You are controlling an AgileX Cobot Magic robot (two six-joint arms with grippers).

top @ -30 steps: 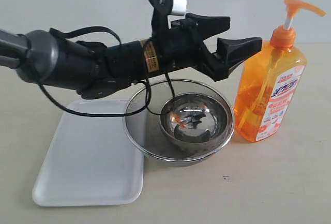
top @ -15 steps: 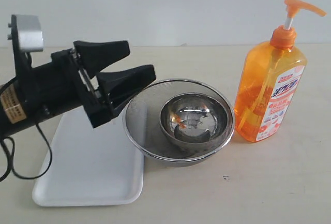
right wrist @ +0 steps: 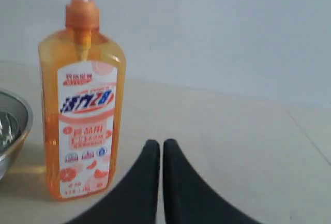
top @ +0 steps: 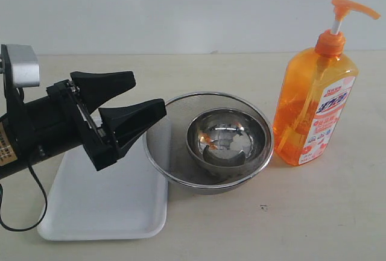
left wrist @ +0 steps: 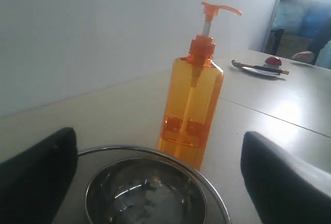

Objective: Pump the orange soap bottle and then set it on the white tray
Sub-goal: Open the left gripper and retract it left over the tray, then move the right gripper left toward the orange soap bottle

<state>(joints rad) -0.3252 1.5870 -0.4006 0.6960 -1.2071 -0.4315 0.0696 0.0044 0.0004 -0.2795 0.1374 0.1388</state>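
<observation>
The orange soap bottle [top: 313, 113] stands upright on the table at the right, pump head raised, with nothing touching it. It also shows in the left wrist view as the bottle [left wrist: 191, 110] and in the right wrist view as the bottle [right wrist: 83, 120]. The white tray [top: 102, 207] lies flat at the front left. My left gripper [top: 149, 94] hovers open above the tray's far end, pointing towards the bowls and the bottle, its fingers wide apart and empty [left wrist: 158, 141]. My right gripper [right wrist: 161, 144] is shut on nothing, held well above the table beside the bottle, and out of the exterior view.
A round steel mesh bowl [top: 161, 129] sits between tray and bottle, with a smaller shiny steel bowl [top: 228, 143] inside it. The mesh bowl's rim touches the tray's right edge. Far off, a small plate with a red item [left wrist: 266, 68] lies on another table.
My left arm has pulled back to the left, from beside the bottle over the bowls to above the tray, its jaws staying open. The bottle has not moved.
</observation>
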